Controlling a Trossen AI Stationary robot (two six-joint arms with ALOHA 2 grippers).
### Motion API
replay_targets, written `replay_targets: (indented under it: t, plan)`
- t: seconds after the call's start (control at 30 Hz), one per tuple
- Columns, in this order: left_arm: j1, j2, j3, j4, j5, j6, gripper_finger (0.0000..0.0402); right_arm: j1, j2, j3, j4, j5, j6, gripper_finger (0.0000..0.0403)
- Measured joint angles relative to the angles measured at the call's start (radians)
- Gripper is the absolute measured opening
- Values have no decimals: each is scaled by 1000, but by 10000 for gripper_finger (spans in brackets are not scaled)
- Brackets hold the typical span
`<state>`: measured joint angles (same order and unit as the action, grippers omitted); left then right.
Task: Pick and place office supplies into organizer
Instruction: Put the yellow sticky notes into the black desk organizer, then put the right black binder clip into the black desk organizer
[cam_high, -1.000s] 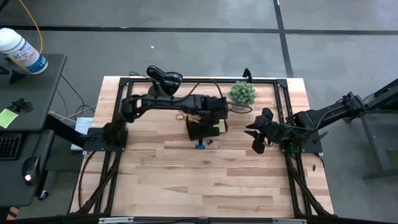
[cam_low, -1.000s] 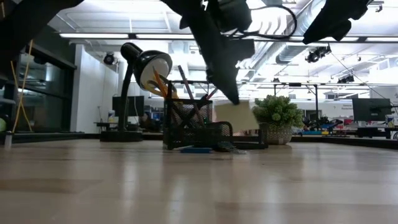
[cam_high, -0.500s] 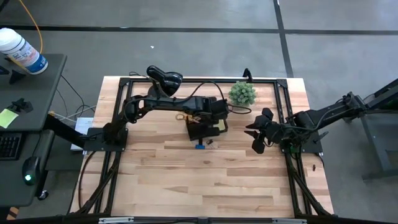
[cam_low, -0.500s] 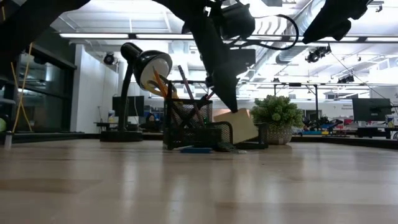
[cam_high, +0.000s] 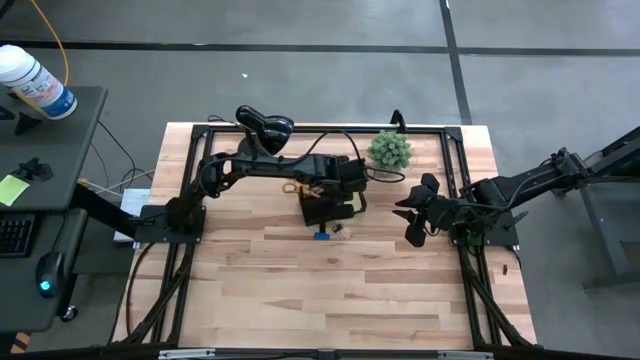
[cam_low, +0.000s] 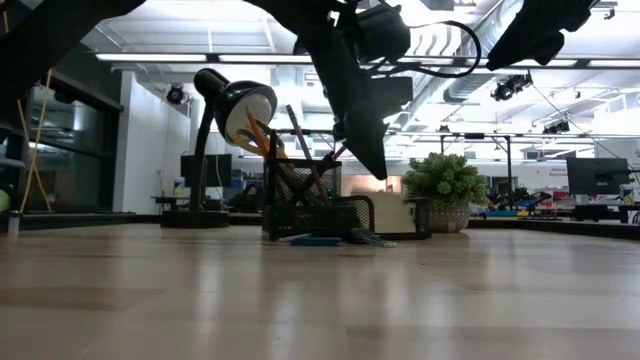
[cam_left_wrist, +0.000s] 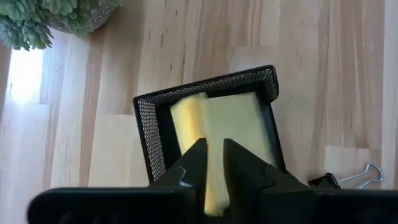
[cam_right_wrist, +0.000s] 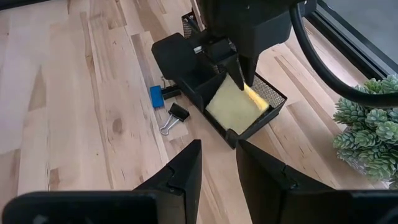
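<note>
Wooden tabletop (cam_high: 300, 280): left tool (cam_right_wrist: 239, 70) slightly parted just above yellow sticky-note pad (cam_right_wrist: 235, 104) lying in black mesh organizer (cam_right_wrist: 186, 74) low compartment, right tool (cam_high: 412, 218) open, idle near right edge.

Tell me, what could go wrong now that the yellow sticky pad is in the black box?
The left gripper hovers right over the sticky-note pad in the organizer's low compartment. If the pad clings to a finger, it might lift out when the arm rises. The arm could also nudge the light mesh organizer as it leaves. The binder clip and blue block lie close beside the organizer, so a shove could scatter them.
</note>
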<state>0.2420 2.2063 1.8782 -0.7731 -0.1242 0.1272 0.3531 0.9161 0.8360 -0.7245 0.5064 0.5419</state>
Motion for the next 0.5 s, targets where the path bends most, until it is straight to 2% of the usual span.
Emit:
replay_targets:
  t: [0.3, 0.5]
  plan:
    - [-3, -2, 0, 16, 0, 34, 99, 0, 0, -1, 0, 1, -1, 98]
    - [-44, -71, 0, 47, -49, 124, 98, 0, 0, -1, 0, 17, -11, 98]
